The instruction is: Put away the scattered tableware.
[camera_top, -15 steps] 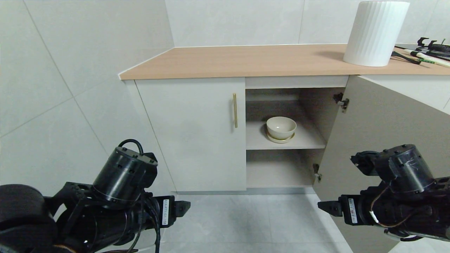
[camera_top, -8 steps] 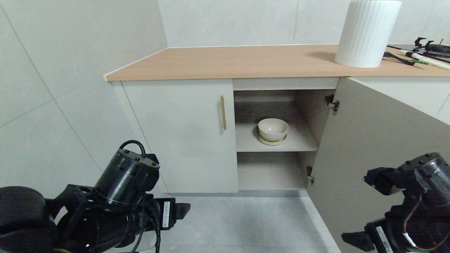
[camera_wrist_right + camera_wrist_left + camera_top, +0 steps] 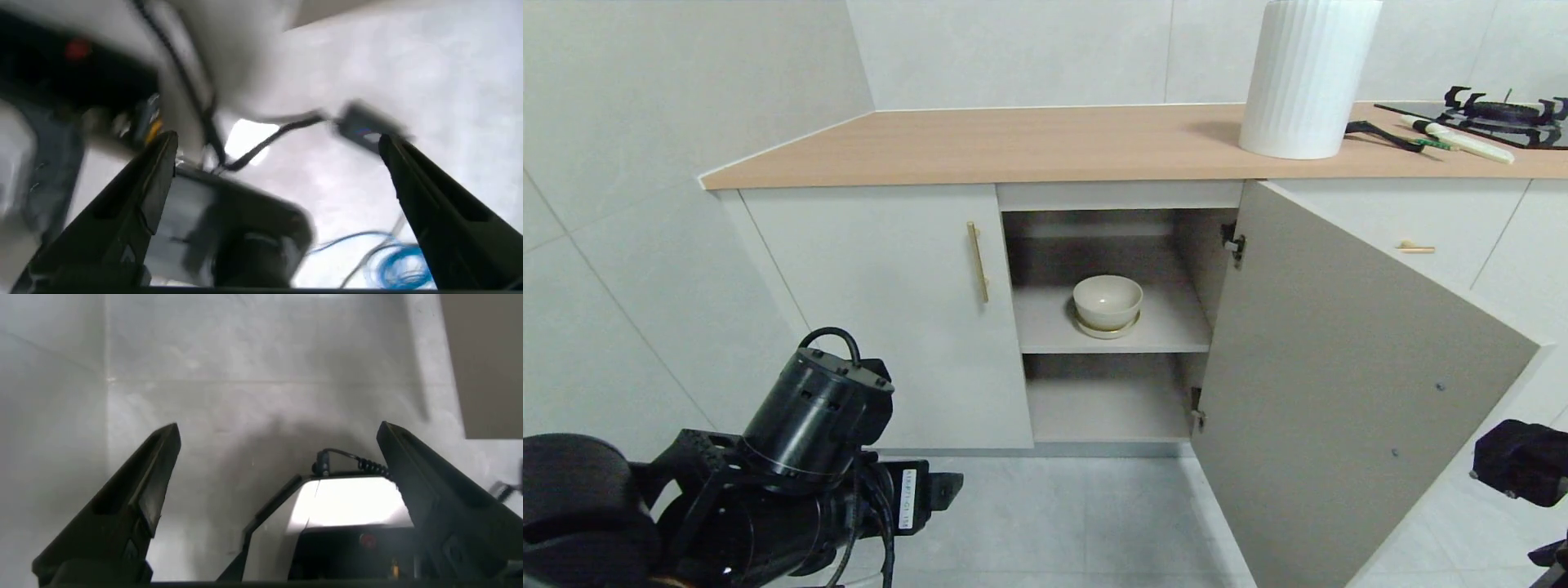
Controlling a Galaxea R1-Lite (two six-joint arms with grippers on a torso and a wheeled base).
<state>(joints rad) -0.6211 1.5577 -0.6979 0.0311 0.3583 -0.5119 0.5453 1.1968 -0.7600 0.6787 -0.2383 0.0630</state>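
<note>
A cream bowl [image 3: 1107,299] sits on a small plate [image 3: 1104,330] on the upper shelf [image 3: 1168,327] of the open cabinet. My left gripper [image 3: 278,461] hangs low over the tiled floor, left of the cabinet and well short of it. Its fingers [image 3: 151,486] are spread open with nothing between them. My right gripper [image 3: 278,175] is also open and empty. The right arm [image 3: 1519,474] is low at the far right, beyond the open door.
The cabinet's right door [image 3: 1331,367] swings wide out toward me. The left door [image 3: 882,310] with a gold handle [image 3: 978,261] is closed. A white ribbed container [image 3: 1307,77], utensils [image 3: 1454,139] and a stove burner [image 3: 1499,110] are on the wooden countertop [image 3: 1013,147]. The lower shelf [image 3: 1107,408] is bare.
The head camera has swung, so the whole cabinet has shifted left in the picture. The right arm has moved out to the right edge. The left arm has moved along with the camera.
</note>
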